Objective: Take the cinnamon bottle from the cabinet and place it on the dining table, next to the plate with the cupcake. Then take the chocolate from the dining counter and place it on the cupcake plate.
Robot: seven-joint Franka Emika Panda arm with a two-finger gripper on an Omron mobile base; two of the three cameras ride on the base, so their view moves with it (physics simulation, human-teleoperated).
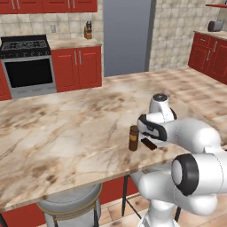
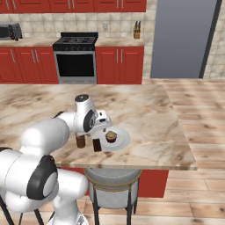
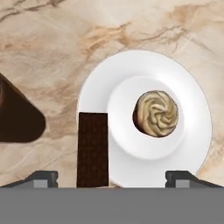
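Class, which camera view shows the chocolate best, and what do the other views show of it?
The hand view: the chocolate lies close, its squares plain, overlapping the plate rim. The right base view shows a small dark bar at the plate's edge; in the left base view it shows beside the cinnamon bottle.

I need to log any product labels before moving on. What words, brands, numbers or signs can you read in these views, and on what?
None can be read.
cinnamon bottle: plain brown, no label showing.
chocolate: only a moulded grid of squares, no lettering.
plate and cupcake: no markings.
stove: no legible writing on its front.
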